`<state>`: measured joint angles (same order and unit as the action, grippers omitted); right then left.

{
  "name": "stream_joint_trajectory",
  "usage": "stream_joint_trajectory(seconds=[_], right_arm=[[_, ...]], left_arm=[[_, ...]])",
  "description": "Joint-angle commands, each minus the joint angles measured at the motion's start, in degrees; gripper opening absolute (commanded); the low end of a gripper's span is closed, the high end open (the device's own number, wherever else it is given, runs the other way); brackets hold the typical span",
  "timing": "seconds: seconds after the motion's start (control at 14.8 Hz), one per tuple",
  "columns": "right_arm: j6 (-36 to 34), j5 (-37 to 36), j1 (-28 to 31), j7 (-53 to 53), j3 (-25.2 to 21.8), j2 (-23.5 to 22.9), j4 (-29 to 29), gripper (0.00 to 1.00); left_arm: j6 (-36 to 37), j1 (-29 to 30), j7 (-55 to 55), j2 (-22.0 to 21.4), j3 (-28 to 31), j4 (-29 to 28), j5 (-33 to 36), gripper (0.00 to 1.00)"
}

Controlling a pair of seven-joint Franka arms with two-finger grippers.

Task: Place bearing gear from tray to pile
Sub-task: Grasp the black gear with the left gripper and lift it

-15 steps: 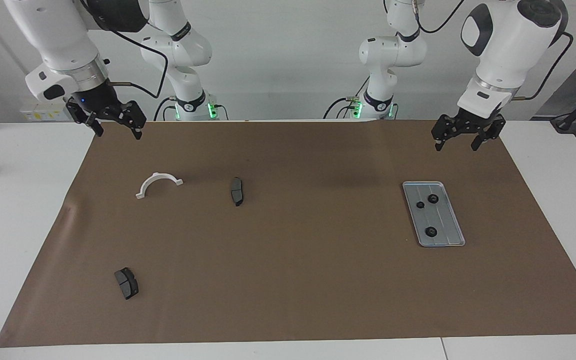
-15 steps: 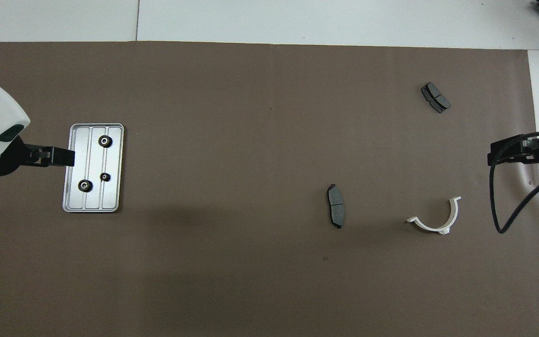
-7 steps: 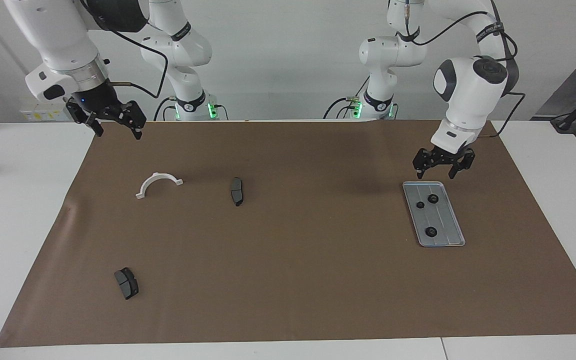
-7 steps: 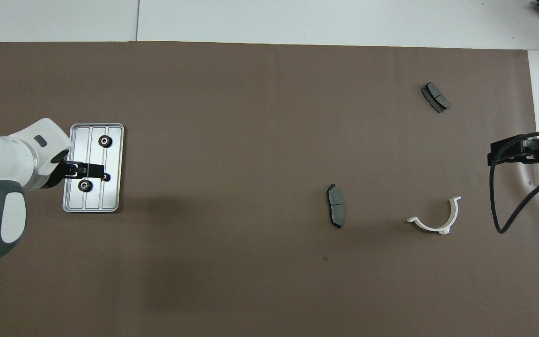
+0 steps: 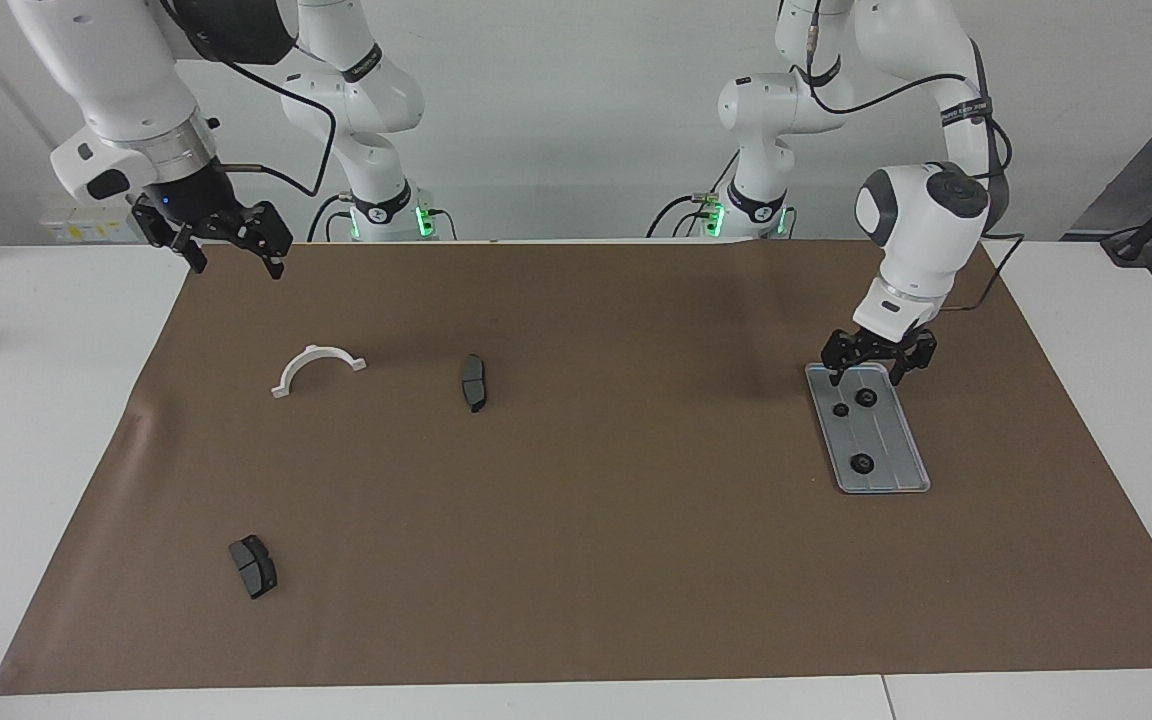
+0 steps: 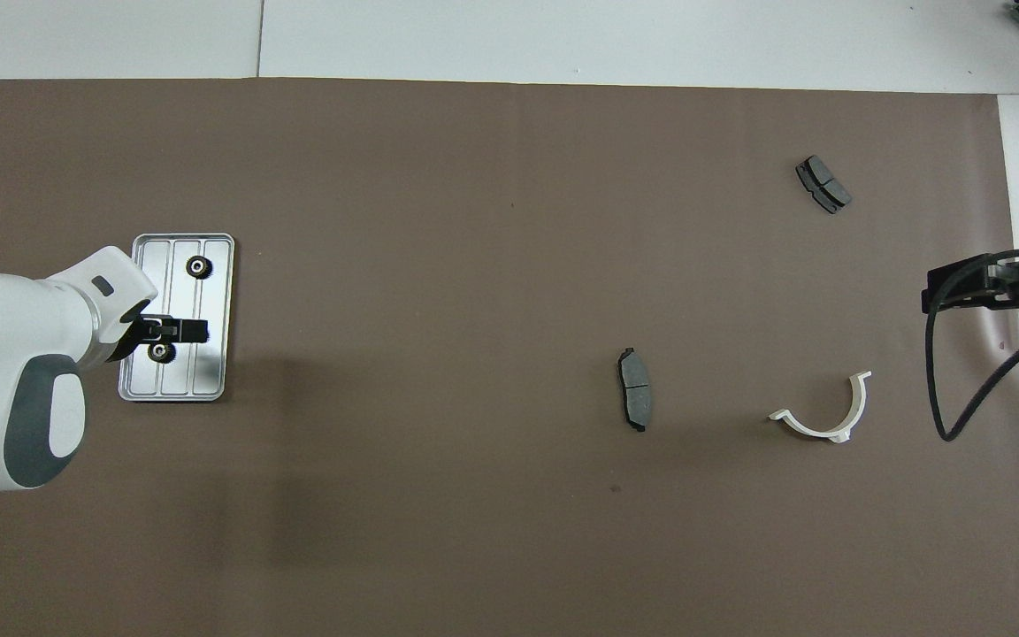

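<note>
While I watched the facing view, my left gripper (image 5: 877, 364) hung low over the tray (image 5: 886, 445), at the tray's end nearer the robots, its fingers spread and pointing down. Three dark bearing gears lay in the tray: two (image 5: 866, 398) (image 5: 841, 410) close together just under the fingertips, not gripped, and a third (image 5: 862, 463) alone toward the tray's other end. The tray sat toward the left arm's end of the brown mat (image 5: 596, 560), with bare mat between it and the mat's edges. My right gripper (image 5: 231, 248) waited in the air over the mat's corner at the right arm's end, fingers apart. The pile lay well apart from the tray: a white half-ring bracket (image 5: 316, 367), one brake pad (image 5: 474, 381) beside it toward the middle, and a second brake pad (image 5: 253, 566) farther from the robots. From overhead, the left gripper (image 6: 175, 330) covered the tray's (image 6: 213, 310) middle, with one gear (image 6: 159, 351) showing beside the fingers and another (image 6: 199, 265) clear at the farther end. Wide bare mat stretched from the tray to the bracket (image 6: 828, 414) and pads (image 6: 635, 400) (image 6: 823, 184); the right gripper (image 6: 961, 287) showed at the mat's edge.
</note>
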<state>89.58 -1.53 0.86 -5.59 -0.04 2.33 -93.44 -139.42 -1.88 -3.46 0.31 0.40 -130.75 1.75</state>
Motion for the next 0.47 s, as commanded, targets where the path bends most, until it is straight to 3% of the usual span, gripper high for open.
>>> stream_joint_trajectory(seconds=[0.0,0.2,0.41], right_arm=[[0.59,0.21,-0.16,-0.65,-0.05,1.01,-1.13,1.00],[0.59,0.21,-0.16,-0.65,-0.05,1.01,-1.13,1.00],[0.59,0.13,-0.16,-0.65,-0.05,1.01,-1.13,1.00]], left_arm=[[-5.23,0.47,-1.29,3.62,-0.22,-0.65,-1.05,1.00],[-7.97,0.47,-1.11,6.27,-0.31,-0.56,-1.05,0.99],[-8.15,0.38,-0.85,7.34,-0.31,-0.56,-0.96,0.90]])
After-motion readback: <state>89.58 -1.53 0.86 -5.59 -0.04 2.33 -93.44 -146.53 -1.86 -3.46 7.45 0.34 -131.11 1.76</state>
